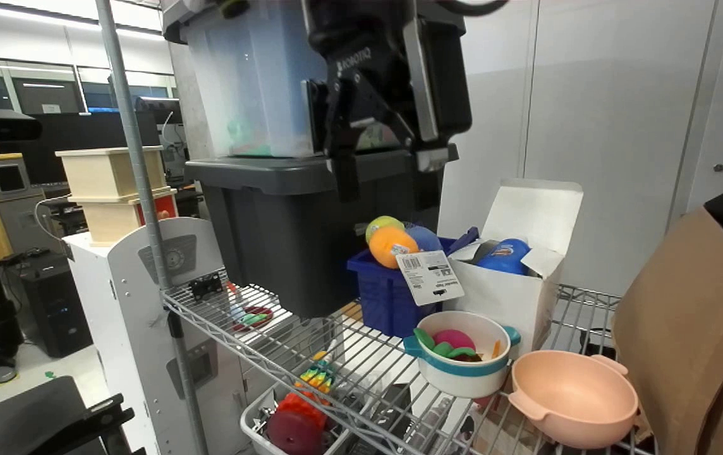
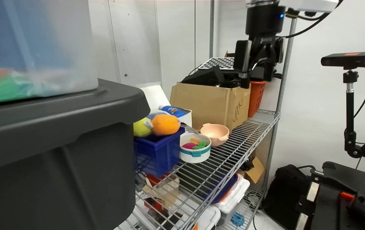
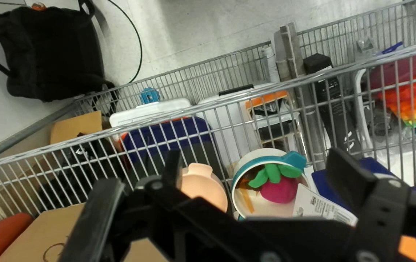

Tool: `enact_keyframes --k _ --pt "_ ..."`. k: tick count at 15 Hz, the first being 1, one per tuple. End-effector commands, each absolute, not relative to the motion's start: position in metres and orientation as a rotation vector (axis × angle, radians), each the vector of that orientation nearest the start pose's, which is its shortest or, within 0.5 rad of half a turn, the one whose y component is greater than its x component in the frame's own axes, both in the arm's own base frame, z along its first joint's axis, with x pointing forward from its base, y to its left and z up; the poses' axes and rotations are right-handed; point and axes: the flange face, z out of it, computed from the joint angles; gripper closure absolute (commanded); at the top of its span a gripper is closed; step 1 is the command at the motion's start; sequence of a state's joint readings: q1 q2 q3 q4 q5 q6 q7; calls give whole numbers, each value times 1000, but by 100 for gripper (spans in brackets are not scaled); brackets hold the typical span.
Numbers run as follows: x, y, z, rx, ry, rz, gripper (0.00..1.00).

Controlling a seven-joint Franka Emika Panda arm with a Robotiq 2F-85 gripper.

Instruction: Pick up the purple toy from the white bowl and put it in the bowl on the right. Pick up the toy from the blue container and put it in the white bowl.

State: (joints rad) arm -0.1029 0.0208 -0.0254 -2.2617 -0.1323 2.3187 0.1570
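Magenta-and-green toy (image 3: 280, 190) lies inside the white bowl (image 1: 462, 382), which stands just beside the peach bowl (image 1: 575, 392). Yellow-and-orange toy (image 1: 391, 242) sits high in the blue container (image 1: 383, 306). Gripper (image 1: 387, 188) hangs well above both bowls, jaws spread wide
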Motion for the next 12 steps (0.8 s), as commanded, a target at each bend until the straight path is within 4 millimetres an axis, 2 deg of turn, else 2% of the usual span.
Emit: enact_keyframes --k 1,5,12 --pt "579 -75 335 -3254 263 -77 0" --pt "618 -74 302 -3243 242 -56 0" --pt "654 -85 232 -3271 232 -98 0"
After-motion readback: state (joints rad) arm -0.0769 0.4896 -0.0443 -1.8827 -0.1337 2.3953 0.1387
